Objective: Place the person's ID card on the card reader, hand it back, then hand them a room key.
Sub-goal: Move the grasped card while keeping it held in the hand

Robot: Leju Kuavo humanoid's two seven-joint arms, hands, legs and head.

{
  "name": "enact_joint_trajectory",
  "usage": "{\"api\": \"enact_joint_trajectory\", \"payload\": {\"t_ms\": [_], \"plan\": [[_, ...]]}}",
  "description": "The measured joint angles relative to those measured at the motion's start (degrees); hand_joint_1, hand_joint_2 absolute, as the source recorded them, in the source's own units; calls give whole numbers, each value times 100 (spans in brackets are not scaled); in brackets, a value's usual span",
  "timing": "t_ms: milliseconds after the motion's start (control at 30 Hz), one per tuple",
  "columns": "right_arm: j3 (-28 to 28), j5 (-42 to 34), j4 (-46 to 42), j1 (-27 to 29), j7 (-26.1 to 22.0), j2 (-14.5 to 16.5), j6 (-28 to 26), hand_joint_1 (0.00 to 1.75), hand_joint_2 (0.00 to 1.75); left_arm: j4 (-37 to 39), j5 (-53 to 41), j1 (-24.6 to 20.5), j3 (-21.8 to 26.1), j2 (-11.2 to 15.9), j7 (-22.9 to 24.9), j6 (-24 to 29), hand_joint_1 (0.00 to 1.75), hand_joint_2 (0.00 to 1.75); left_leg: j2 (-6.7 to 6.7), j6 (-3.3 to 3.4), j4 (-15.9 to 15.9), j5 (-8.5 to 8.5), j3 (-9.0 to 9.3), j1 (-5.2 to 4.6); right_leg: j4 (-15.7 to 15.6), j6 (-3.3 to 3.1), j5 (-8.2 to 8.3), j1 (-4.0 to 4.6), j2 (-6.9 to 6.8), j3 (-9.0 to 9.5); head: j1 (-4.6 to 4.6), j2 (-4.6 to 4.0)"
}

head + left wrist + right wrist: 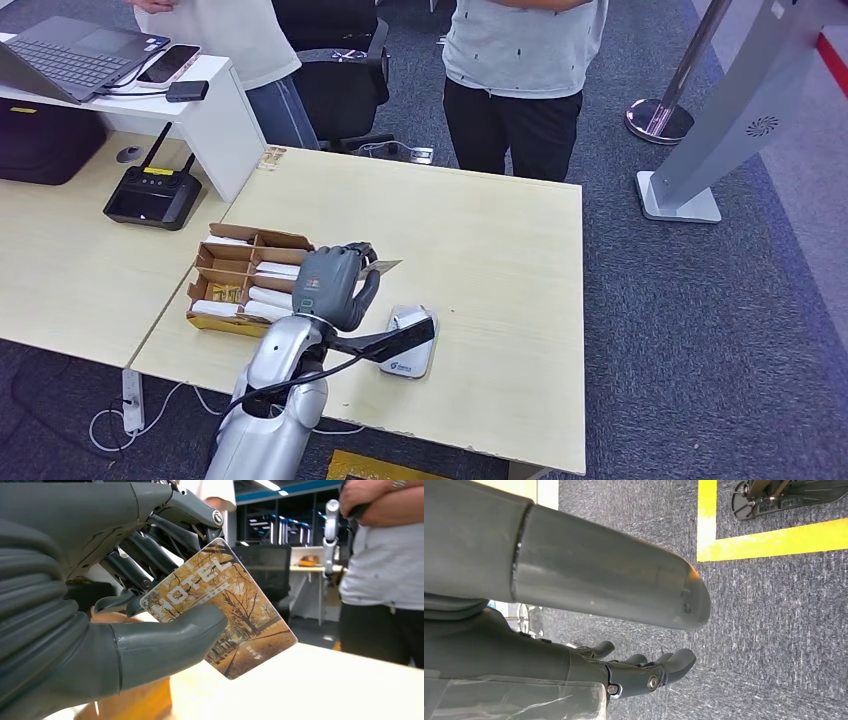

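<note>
Left wrist view: left hand (100,605) pinches key card (225,610) by one corner, near reader (408,345); extend it face-up toward person (520,80); right hand (574,630) hangs empty, fingers loosely curled.

Autumn-print room key (225,612) – tilted, pinched above desk

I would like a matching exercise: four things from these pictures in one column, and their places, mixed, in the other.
1. room key
2. card reader
3. card box
4. laptop

A. on the table, right of the left hand
B. on the raised white counter
C. pinched in the left hand
D. on the table, left of the left hand

Pairs: 1-C, 2-A, 3-D, 4-B
</note>
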Motion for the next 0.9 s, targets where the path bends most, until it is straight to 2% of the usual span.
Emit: {"api": "enact_joint_trajectory", "payload": {"t_ms": [433,900], "plan": [[-1,3,0,-1,-8,1,-4,0,0,416,20,26,-411,-64,79,-7,175,175,0,0,0,0,0,1,1,0,0,0,0,0,-1,0],[-32,-11,0,-1,-11,-25,-12,0,0,434,-208,294,-493,-17,476,-109,175,175,0,0,0,0,0,0,0,0,0,0,0,1,0,0]]}}
